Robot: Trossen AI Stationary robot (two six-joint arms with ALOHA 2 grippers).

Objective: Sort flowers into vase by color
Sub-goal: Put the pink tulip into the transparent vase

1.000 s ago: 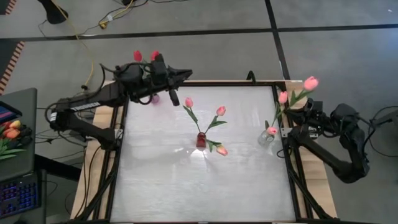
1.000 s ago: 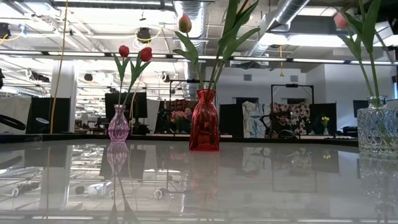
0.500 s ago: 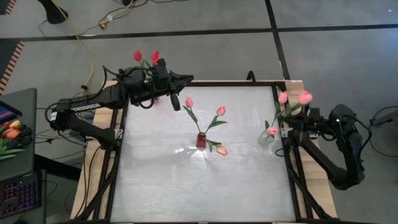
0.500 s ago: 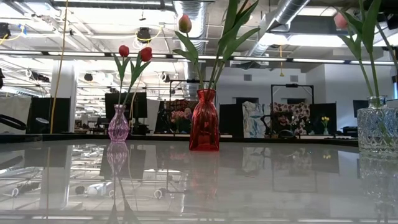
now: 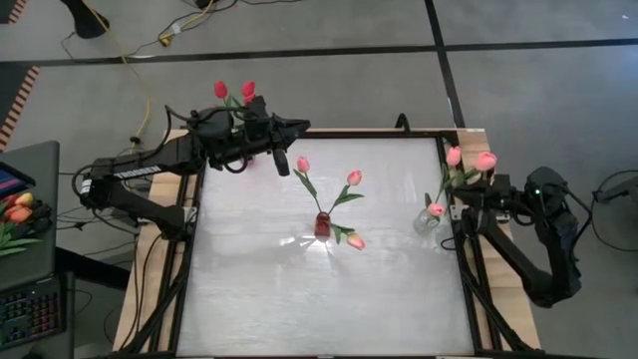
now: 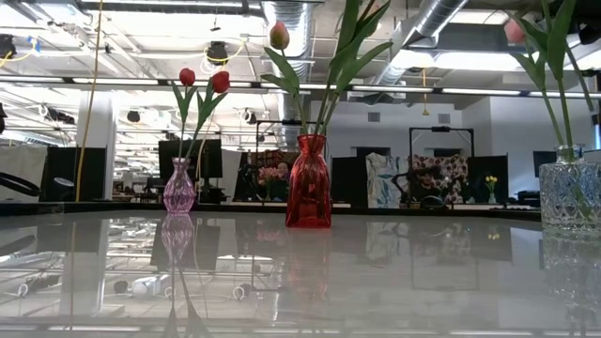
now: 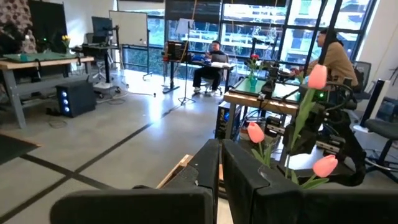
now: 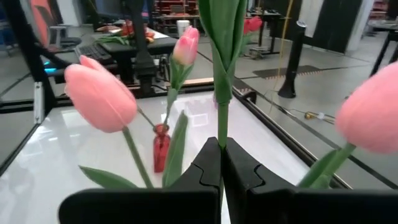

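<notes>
My right gripper sits at the table's right edge beside the clear vase, shut on a pink tulip whose head leans out over the wooden edge. Two more pink tulips stand in the clear vase. The red vase in the table's middle holds three orange-pink tulips. The purple vase at the far left holds three red tulips. My left gripper hovers shut and empty near the purple vase, its closed fingers with nothing between them. My right gripper pinches the pink tulip's thin green stem between its two fingers, just below the leaves. The stem runs on past the fingertips. Where the stem's lower end sits is hidden.
A dark metal frame borders the glossy white tabletop. A side desk on the left carries a bundled bunch of orange tulips and a keyboard. People sit at desks in the room beyond the table.
My right gripper has moved toward the table's front, closer to the clear vase. The held tulip has tipped with it: its head has swung from far out over the frame to a spot beside the other pink tulip heads.
</notes>
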